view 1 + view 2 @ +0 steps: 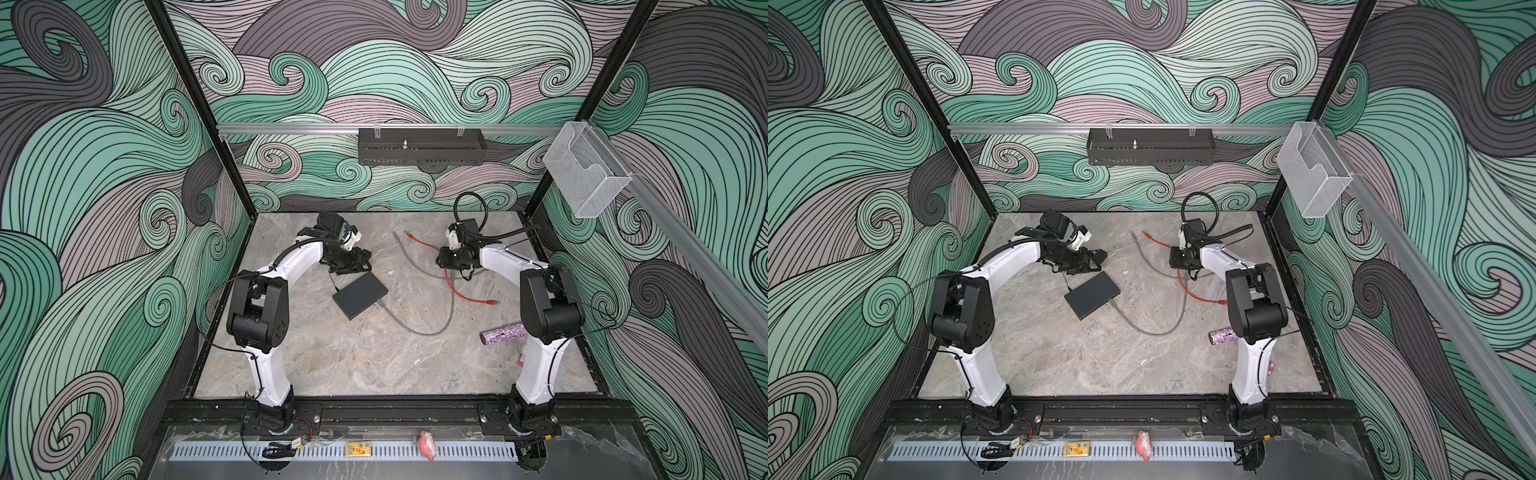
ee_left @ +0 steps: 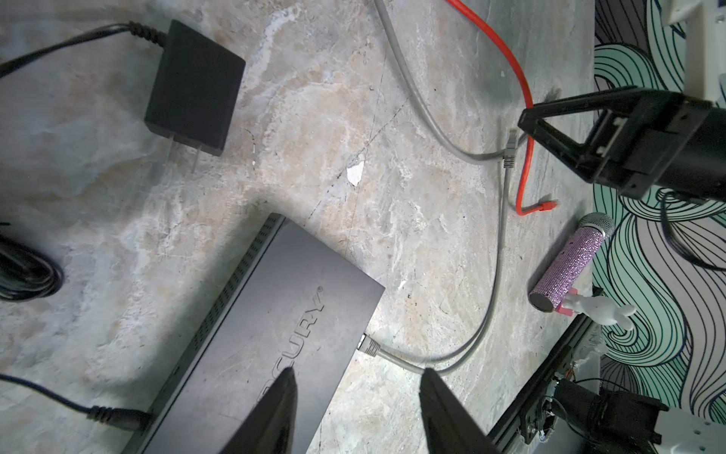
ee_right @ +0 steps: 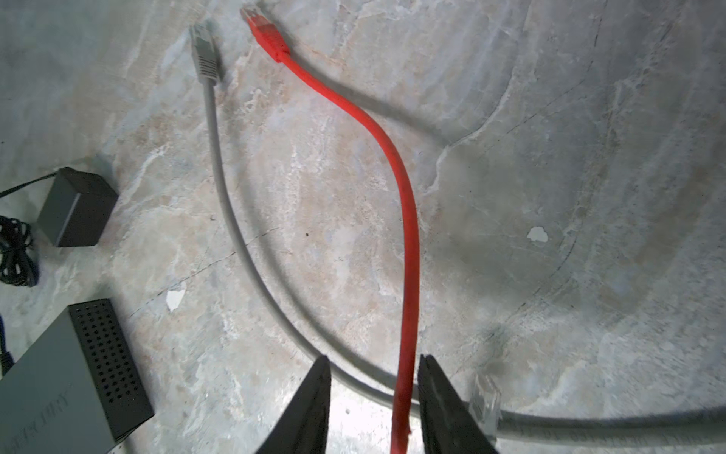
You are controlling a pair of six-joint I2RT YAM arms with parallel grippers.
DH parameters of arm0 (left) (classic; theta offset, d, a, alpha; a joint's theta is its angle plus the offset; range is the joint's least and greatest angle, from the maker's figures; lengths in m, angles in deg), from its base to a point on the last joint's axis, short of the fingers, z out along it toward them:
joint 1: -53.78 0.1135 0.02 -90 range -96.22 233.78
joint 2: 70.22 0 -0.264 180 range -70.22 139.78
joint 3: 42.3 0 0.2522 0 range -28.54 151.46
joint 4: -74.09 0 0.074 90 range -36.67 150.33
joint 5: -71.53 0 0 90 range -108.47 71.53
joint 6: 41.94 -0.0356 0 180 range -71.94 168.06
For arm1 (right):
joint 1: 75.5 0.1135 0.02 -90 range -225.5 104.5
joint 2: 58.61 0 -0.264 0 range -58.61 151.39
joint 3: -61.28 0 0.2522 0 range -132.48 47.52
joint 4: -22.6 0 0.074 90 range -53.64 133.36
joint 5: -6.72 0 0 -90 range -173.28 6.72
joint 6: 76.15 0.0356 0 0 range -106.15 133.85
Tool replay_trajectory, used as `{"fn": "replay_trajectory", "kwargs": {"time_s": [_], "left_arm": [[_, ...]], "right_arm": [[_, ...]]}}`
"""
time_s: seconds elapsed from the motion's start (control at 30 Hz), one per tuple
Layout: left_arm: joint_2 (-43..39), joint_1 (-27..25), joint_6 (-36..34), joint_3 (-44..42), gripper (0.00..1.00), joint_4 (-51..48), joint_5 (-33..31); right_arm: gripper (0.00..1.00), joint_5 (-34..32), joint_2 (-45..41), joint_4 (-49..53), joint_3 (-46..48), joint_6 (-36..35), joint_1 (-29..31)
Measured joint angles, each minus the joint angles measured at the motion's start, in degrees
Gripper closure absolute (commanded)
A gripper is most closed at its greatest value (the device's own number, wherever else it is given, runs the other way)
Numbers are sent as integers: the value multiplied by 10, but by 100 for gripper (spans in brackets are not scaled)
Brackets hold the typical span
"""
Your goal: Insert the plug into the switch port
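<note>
Marble tabletop [image 1: 332,353]: left end effector [image 2: 358,373] gapes empty near switch [image 2: 275,314]; right end effector [image 3: 373,359] stands parted astride red cable [image 3: 409,236].

The switch [image 1: 360,296] is black, the tabletop [image 1: 332,353] marbled grey-beige, with a red cable [image 3: 410,236] and a grey cable [image 3: 220,177].
</note>
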Motion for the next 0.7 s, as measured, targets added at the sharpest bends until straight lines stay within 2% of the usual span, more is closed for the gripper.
{"fn": "replay_trajectory", "kwargs": {"time_s": [0.27, 0.47, 0.7], "left_arm": [[0, 0, 0, -2, 46, 0, 0], [0, 0, 0, -3, 46, 0, -1], [0, 0, 0, -4, 46, 0, -1]], "right_arm": [[83, -12, 32, 20, -30, -16, 0], [90, -8, 8, 24, -17, -25, 0], [91, -8, -69, 23, 18, -30, 4]]}}
